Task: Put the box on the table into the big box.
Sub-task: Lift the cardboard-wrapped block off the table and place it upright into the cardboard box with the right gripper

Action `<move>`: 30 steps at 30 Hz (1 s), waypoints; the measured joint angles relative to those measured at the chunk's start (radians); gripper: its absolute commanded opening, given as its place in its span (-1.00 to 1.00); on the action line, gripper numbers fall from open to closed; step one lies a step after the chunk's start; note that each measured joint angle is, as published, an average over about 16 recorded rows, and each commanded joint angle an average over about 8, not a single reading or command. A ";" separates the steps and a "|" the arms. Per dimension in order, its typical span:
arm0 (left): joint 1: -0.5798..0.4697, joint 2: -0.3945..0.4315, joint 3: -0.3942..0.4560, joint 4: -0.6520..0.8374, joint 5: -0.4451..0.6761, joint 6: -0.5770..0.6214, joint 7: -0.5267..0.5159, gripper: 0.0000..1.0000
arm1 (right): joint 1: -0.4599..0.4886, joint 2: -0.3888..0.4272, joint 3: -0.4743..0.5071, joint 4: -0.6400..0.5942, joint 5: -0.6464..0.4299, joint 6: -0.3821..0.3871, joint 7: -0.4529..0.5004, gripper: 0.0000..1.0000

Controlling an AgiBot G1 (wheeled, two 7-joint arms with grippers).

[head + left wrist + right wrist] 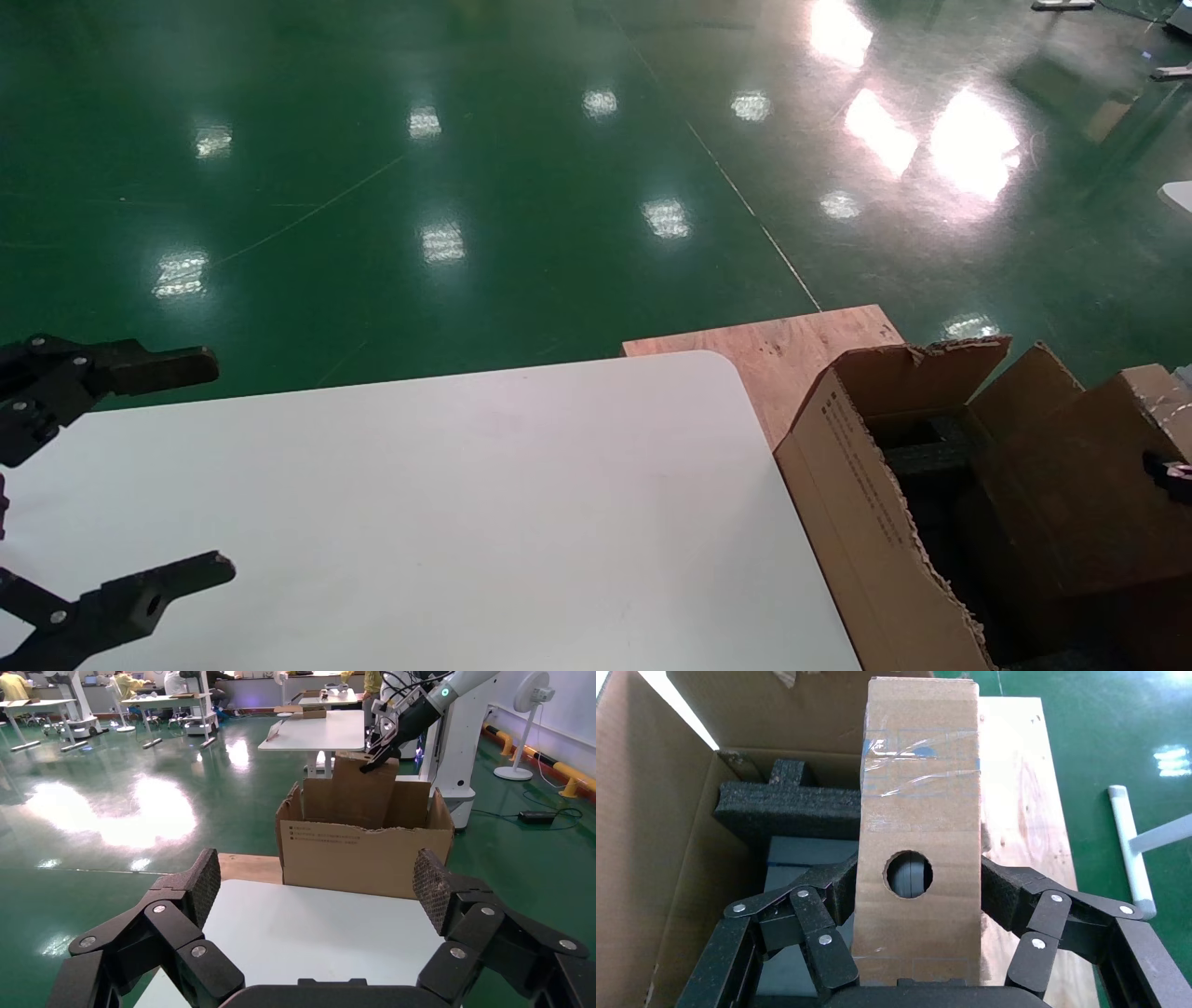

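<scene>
My right gripper (919, 890) is shut on the box (919, 839), a tan brick-shaped box with a round hole and clear tape. It holds the box upright over the open big box (645, 853), above the dark foam (772, 801) inside. In the head view the box (1080, 494) stands within the big box (857, 503) at the right, and only a bit of the right gripper (1170, 472) shows. My left gripper (222, 461) hovers open and empty over the white table (484, 522) at its left end. The left wrist view shows the big box (365, 857) past the table's far edge.
A flat plywood board (792, 349) lies under the big box, beyond the table's rounded corner. Green shiny floor surrounds everything. The big box has ragged torn flap edges (931, 349). Other tables and a white robot base (457, 755) stand far behind.
</scene>
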 measured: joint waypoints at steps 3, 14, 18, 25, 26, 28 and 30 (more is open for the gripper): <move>0.000 0.000 0.000 0.000 0.000 0.000 0.000 1.00 | -0.012 0.002 0.034 -0.014 -0.012 -0.020 -0.008 -1.00; 0.000 0.000 0.000 0.000 0.000 0.000 0.000 1.00 | -0.073 0.036 0.174 0.000 -0.082 -0.062 0.001 -1.00; 0.000 0.000 0.000 0.000 0.000 0.000 0.000 1.00 | -0.100 0.056 0.221 0.032 -0.113 -0.060 0.024 -1.00; 0.000 0.000 0.000 0.000 0.000 0.000 0.000 1.00 | -0.144 0.094 0.276 0.105 -0.164 -0.037 0.080 -1.00; 0.000 0.000 0.000 0.000 0.000 0.000 0.000 1.00 | -0.149 0.099 0.281 0.116 -0.170 -0.033 0.088 -1.00; 0.000 0.000 0.000 0.000 0.000 0.000 0.000 1.00 | -0.159 0.108 0.287 0.136 -0.181 -0.023 0.106 -1.00; 0.000 0.000 0.000 0.000 0.000 0.000 0.000 1.00 | -0.166 0.115 0.290 0.156 -0.190 -0.013 0.122 -1.00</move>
